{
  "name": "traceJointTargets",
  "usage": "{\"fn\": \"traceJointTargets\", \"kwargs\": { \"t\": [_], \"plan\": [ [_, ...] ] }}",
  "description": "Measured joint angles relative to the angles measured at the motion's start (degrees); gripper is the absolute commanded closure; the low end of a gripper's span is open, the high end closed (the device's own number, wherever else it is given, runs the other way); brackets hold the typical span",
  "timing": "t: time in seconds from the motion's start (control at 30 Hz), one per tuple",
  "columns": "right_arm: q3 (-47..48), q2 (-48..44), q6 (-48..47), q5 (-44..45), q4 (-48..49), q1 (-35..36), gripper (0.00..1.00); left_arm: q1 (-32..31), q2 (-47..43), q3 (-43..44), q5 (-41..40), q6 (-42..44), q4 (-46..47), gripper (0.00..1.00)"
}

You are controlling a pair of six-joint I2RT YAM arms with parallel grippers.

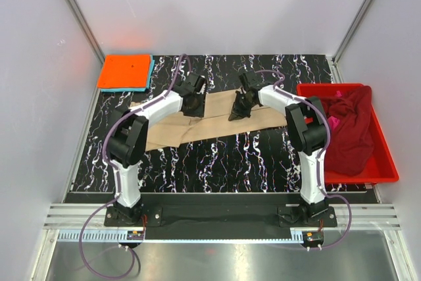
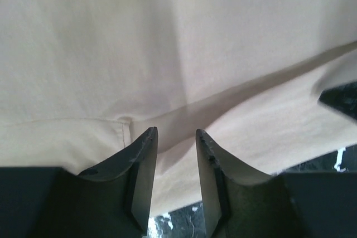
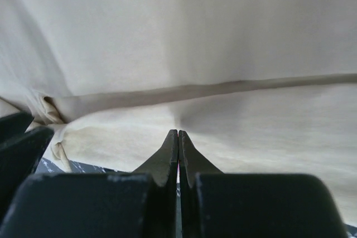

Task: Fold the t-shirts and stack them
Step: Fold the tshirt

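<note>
With orange and blue tees [image 1: 125, 72] stacked, the beige tee [image 1: 197, 120] lies half-folded beneath parted, empty left jaws and shut, seemingly empty right jaws; maroon ones [image 1: 348, 129] remain.

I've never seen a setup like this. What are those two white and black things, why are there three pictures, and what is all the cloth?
Those are two robot arms bolted to the near edge of a dark marbled table, each ending in a two-finger gripper. The wide picture looks down from above; the other two come from small cameras on each wrist, so you see each arm's own fingers. Both reach over a tan t-shirt spread on the table. The left gripper stands partly open just above the cloth; the right gripper is shut, and nothing shows between its tips. An orange t-shirt lies folded on a light blue one in the far left corner, and a red bin on the right holds a maroon t-shirt.
</note>
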Motion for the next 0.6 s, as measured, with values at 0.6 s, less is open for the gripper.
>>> {"fn": "traceJointTargets", "kwargs": {
  "t": [0.6],
  "plan": [
    [-0.9, -3.91, -9.29, 1.09, -4.98, -8.28, 0.93, 5.77, -33.22, -29.77, 4.37, -1.31, -3.96, 0.42]
  ]
}}
